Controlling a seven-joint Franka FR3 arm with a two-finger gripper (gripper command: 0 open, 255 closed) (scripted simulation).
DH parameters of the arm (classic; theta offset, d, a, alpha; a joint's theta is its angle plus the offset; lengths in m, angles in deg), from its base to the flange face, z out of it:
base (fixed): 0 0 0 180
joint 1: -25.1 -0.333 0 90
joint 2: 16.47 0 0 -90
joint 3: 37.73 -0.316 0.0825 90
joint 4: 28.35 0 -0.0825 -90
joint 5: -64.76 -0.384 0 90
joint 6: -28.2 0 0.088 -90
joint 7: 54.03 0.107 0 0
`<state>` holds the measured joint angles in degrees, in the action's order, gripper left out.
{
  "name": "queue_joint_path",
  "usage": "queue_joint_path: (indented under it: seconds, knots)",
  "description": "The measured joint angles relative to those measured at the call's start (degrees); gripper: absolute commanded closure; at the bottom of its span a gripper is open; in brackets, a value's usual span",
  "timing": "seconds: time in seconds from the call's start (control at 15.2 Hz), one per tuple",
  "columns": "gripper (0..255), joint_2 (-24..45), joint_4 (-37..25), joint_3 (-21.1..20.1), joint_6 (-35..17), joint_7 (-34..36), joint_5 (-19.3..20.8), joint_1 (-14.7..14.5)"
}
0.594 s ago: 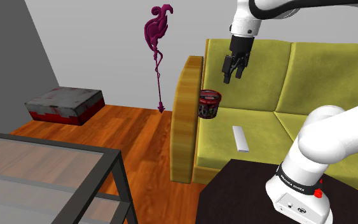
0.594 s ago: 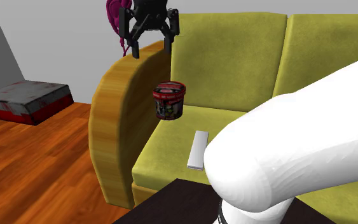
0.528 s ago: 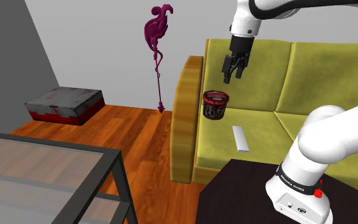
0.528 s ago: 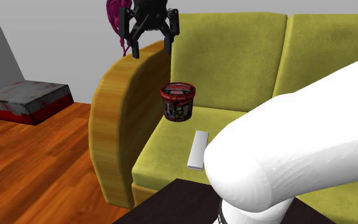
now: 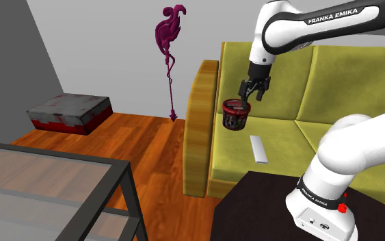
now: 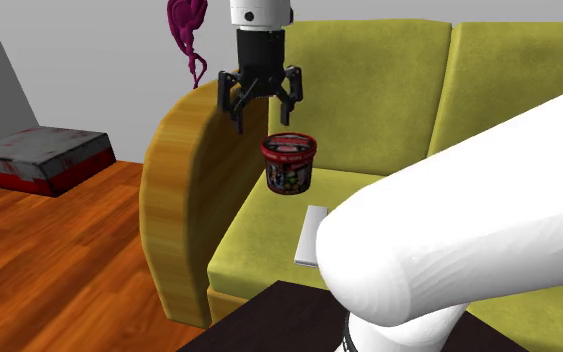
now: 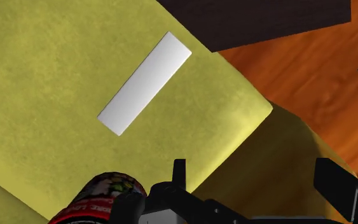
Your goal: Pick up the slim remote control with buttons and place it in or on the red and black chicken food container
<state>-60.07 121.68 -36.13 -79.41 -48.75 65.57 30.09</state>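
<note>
The gripper point(image 6: 262, 120) hangs over the sofa point(image 5: 280, 130) with its two fingers spread wide and nothing between them. In the second exterior view it sits above the container point(image 6: 289, 165) and a little toward the armrest point(image 6: 184, 200). In the shoulder view its fingertips come down just over the container's rim, and whether they touch it cannot be told. The container is a small red and black tub with a closed top. It stands about upright over the back part of the yellow-green seat, near the wood-coloured armrest. The remote point(image 5: 258, 148) is a plain pale grey bar lying flat on the same seat cushion, apart from the container and nearer the seat's front edge and the stand point(image 5: 252, 205). No buttons can be made out on it. In the wrist view the remote point(image 7: 145, 83) lies slantwise on the cushion well ahead of the fingers point(image 7: 179, 175), and the container's red rim shows beside the nearer finger. The orange wood floor point(image 5: 136, 137) carries a grey and red box point(image 5: 69, 113) near the grey wall. A magenta ornament point(image 5: 167, 37) hangs beyond the armrest, and a glass table point(image 5: 47, 178) fills the shoulder view's lower left.
</note>
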Motion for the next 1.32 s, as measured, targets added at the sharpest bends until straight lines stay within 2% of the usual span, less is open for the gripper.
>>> queue_joint_path:
  seconds: [0.66,1.32]
  knots:
    - [0,8.06,12.87,2.16,-19.99,7.72,2.72,7.73]
    - [0,26.46,19.30,4.82,-43.92,15.48,6.55,16.48]
